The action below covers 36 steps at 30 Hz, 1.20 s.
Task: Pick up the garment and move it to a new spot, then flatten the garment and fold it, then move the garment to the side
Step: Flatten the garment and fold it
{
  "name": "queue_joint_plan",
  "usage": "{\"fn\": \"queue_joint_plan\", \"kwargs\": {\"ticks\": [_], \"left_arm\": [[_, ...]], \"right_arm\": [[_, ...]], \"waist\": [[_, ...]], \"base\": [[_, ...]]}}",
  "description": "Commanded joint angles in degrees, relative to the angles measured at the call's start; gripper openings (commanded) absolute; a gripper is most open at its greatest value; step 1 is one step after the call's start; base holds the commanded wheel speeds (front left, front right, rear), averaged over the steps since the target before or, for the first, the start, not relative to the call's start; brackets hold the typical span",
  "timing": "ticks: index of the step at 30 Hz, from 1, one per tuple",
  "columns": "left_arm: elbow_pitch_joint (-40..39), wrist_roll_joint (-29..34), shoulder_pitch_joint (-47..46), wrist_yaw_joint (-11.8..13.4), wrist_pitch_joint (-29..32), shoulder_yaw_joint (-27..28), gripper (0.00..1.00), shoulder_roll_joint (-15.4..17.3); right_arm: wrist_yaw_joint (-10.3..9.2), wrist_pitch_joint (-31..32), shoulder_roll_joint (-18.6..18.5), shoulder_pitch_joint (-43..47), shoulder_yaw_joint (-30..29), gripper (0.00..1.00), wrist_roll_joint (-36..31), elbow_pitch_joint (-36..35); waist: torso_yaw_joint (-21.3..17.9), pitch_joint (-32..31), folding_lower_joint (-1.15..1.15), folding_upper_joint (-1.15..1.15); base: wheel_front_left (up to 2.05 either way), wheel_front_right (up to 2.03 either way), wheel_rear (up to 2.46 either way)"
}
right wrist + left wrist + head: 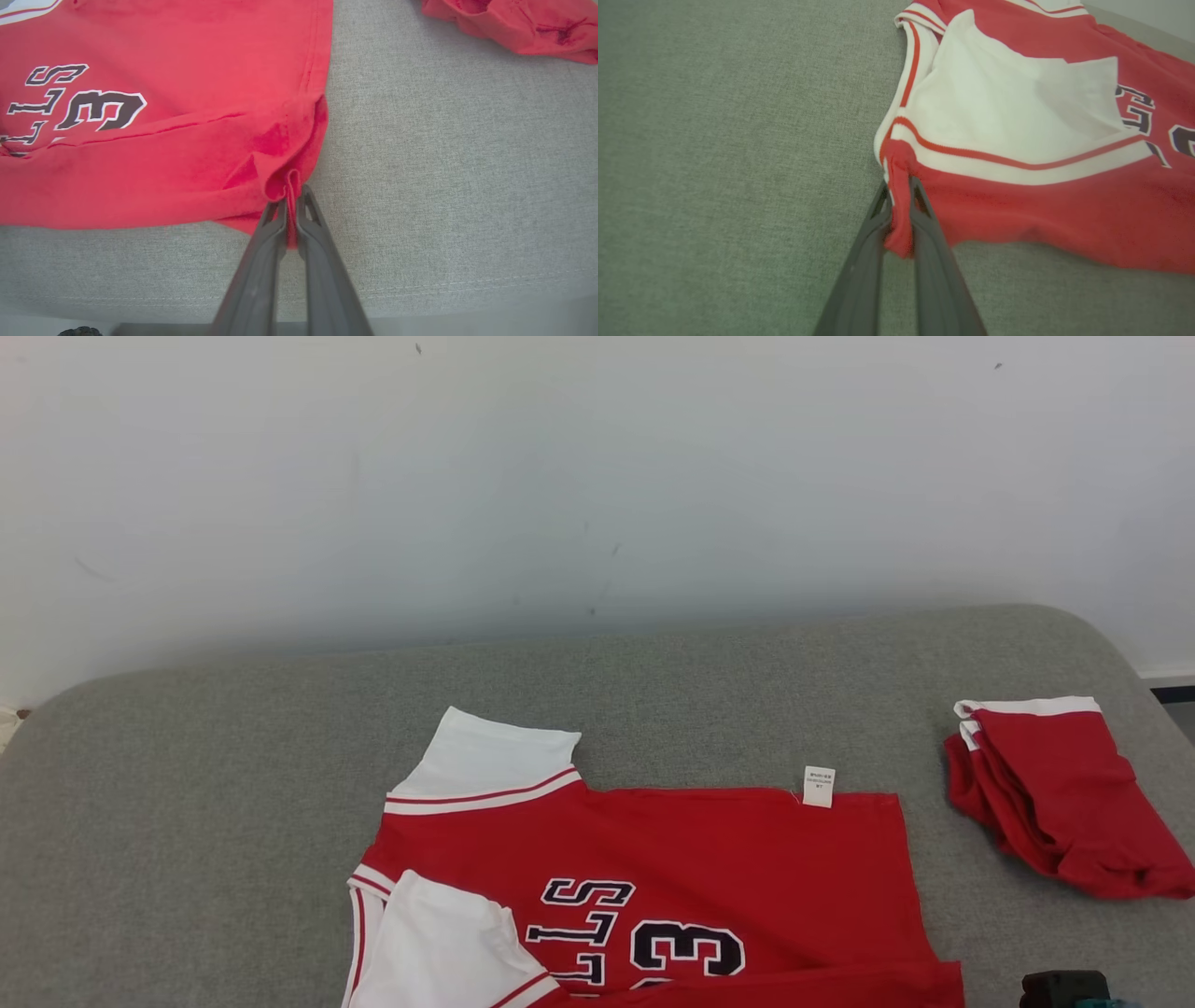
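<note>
Two red pieces of clothing in the head view: the garment [653,859], a red jersey with dark lettering [681,947], spread at lower centre and cut by the bottom edge, and a folded red pile [1055,793] at the right edge, well apart from it. A strip of bare grey cushion [233,821] between them; wide bare room to the left and above, up to the cushion's far edge against the white wall [560,476]. Small white label [818,787] sticking out at the garment's top edge. In the left wrist view, left gripper [900,186] rising from bottom centre, fingers [859,280] drawn nearly together and pinching a bunched red corner of the garment just below the trim of the white sleeve [1008,102], cloth squeezed between the tips. Garment fanning off to the upper right; left half of the frame all bare cushion. In the right wrist view, right gripper [292,198] likewise from bottom centre, fingers [327,280] pressed close on a thin fold of red hem at the garment's lower right corner. Garment across the upper left, its near side doubled over; bare cushion to the right, folded red pile at the top right corner, cushion's near edge running along the bottom of the frame.
</note>
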Motion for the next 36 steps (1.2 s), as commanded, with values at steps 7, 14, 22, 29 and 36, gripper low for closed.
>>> {"fn": "queue_joint_plan", "kwargs": {"ticks": [7, 14, 22, 29, 36], "left_arm": [[0.4, -0.9, 1.4, -0.1, 2.1, -0.7, 0.93, 0.6], [-1.8, -1.2, 1.5, 1.5, 1.6, 0.8, 1.00, 2.3], [-1.4, 1.8, -11.1, -1.7, 2.4, -0.5, 1.00, 5.4], [2.5, 4.5, -23.3, -4.8, 8.2, -5.2, 1.00, 4.7], [9.7, 6.2, -37.5, -7.3, 11.9, -6.5, 1.00, 5.0]], "right_arm": [[-0.16, 0.0, 0.8, 0.7, 0.6, 1.00, -0.9, 2.1], [-0.16, -2.2, 1.0, -1.9, -0.3, 1.00, -1.6, 0.8], [-0.15, -2.4, 1.0, -9.8, 0.3, 1.00, -2.6, 0.7], [-0.15, -1.7, 0.5, -20.0, 3.0, 1.00, -4.8, 8.1], [-0.16, -0.6, 0.9, -30.8, 5.0, 1.00, -6.7, 11.6]], "waist": [[-0.2, -0.2, 0.00, 0.00], [-0.2, -0.1, 0.00, 0.00], [0.0, 1.5, 0.00, 0.00], [-1.5, 4.8, 0.00, 0.00], [-5.6, 12.2, 0.00, 0.00]], "base": [[0.00, 0.00, 0.00], [0.00, 0.00, 0.00], [0.00, 0.00, 0.00], [0.00, 0.00, 0.00], [0.00, 0.00, 0.00]]}}
